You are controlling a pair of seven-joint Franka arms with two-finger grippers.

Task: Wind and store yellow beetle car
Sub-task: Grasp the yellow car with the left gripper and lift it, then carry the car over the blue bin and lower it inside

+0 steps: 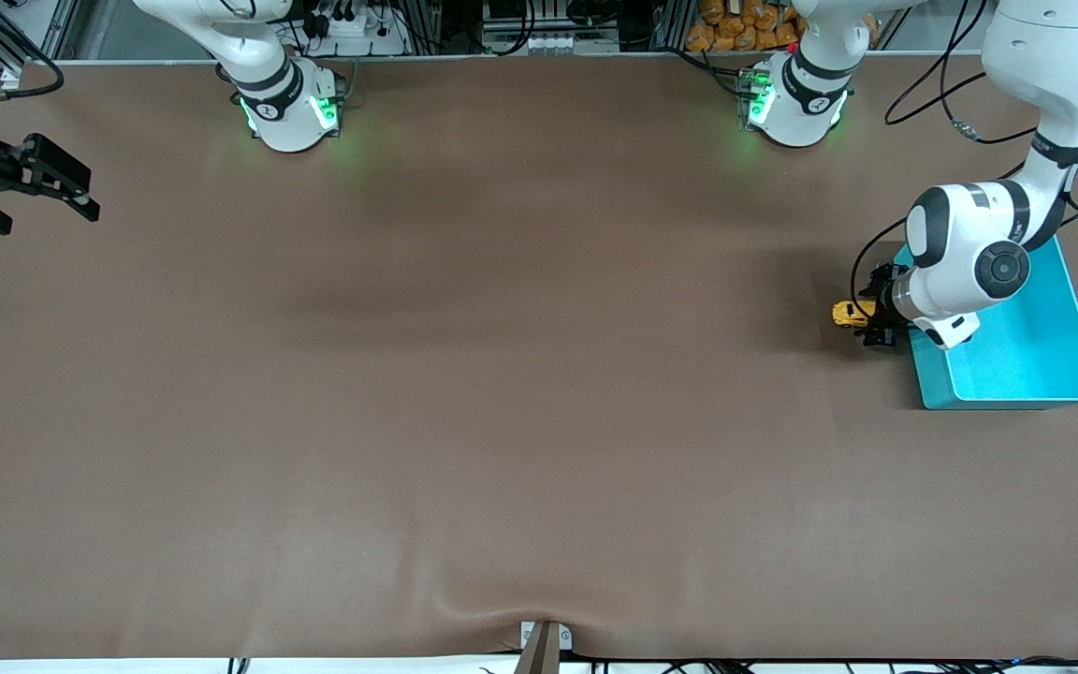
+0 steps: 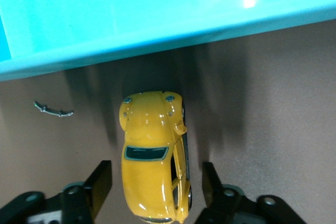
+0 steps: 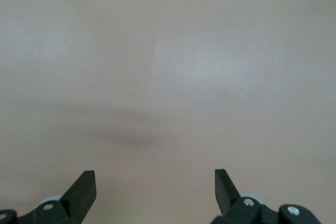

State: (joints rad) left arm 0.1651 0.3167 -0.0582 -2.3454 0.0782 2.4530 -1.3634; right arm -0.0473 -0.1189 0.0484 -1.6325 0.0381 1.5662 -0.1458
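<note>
The left gripper [image 2: 156, 182] sits low at the brown table [image 1: 464, 393], its two black fingers [image 2: 100, 182] spread wide on either side of the yellow beetle car [image 2: 155, 156] without touching it. The car rests on the table just beside the outer wall of the turquoise bin [image 1: 1054, 370], at the left arm's end. A small curved metal piece [image 2: 52, 110] lies near the car. The right gripper [image 1: 38, 192] waits over the right arm's end of the table, fingers wide apart and holding nothing.
</note>
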